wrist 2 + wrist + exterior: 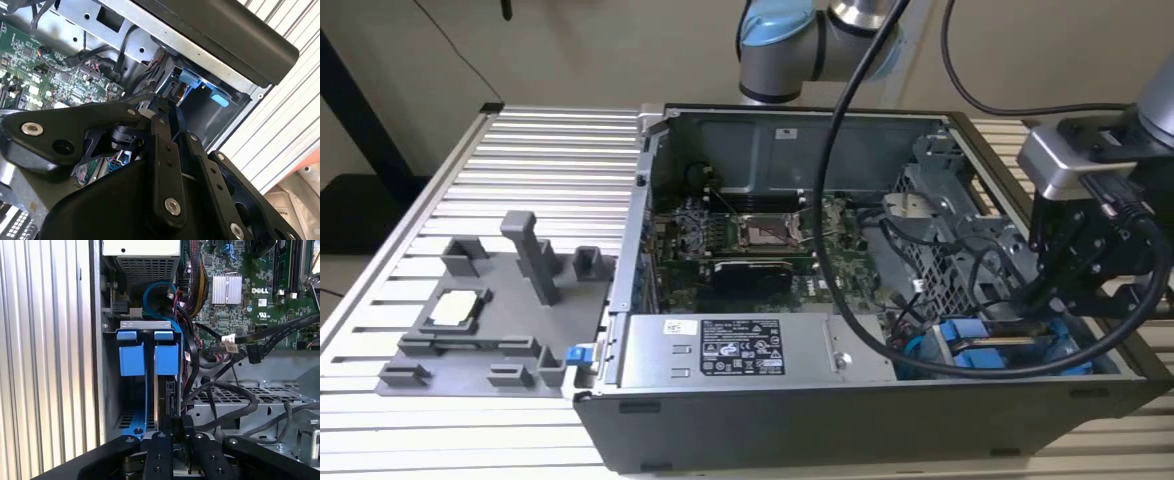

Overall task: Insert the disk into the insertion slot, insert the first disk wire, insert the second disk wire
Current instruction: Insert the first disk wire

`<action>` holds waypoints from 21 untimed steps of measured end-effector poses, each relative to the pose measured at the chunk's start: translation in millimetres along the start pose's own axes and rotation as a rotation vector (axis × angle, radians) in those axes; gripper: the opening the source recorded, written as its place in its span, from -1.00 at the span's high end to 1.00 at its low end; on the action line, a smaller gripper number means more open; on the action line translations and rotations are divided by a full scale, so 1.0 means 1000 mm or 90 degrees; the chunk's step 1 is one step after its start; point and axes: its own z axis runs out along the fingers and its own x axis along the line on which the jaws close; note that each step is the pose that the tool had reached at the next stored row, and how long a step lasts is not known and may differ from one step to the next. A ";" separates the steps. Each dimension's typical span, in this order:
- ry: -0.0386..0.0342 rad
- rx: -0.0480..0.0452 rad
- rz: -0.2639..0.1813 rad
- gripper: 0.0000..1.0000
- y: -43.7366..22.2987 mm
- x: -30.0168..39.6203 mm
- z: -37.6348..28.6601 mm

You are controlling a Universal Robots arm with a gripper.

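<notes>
The disk (168, 392) stands edge-on in the insertion slot (148, 326) at the case's front corner, its dark edge running down from a bright blue carrier tab (166, 357). My gripper (172, 421) sits at the disk's near end, fingers closed in on its edge. In the exterior view the gripper (1051, 315) reaches down into the case at the exterior view's right, just above the blue carriers (987, 348). In the second wrist view the blue tabs (190, 78) show beyond the fingers (159, 150). Loose black wires with connectors (254, 354) hang beside the bay.
A second blue carrier (132, 357) fills the neighbouring bay. The silver power-supply box (727, 352) lies along the case front, the motherboard (754, 245) behind it. A perforated metal cage (250, 400) and thick black cables (220, 390) crowd the gripper. A grey fixture (480, 320) stands on the ribbed table.
</notes>
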 end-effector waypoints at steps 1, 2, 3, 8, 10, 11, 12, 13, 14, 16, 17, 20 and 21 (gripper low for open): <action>-0.0006 0.0000 0.000 0.62 -0.0007 0.0000 0.0010; -0.0009 0.0000 0.000 0.62 -0.0010 0.0001 0.0019; -0.0009 0.0000 0.000 0.62 -0.0010 0.0001 0.0029; -0.0010 0.0000 0.000 0.62 -0.0009 0.0002 0.0061; -0.0009 0.0000 0.000 0.62 -0.0009 0.0002 0.0069; -0.0009 0.0000 0.000 0.62 -0.0009 0.0003 0.0071; -0.0009 0.0000 0.000 0.62 -0.0010 0.0004 0.0073; -0.0009 0.0000 0.000 0.62 -0.0011 0.0004 0.0074; -0.0010 0.0000 0.000 0.62 -0.0012 0.0004 0.0077; -0.0010 0.0000 0.000 0.62 -0.0015 0.0005 0.0082; -0.0010 0.0000 0.000 0.62 -0.0017 0.0006 0.0084; -0.0011 0.0000 0.000 0.62 -0.0024 0.0010 0.0089; -0.0011 0.0000 0.000 0.62 -0.0025 0.0011 0.0090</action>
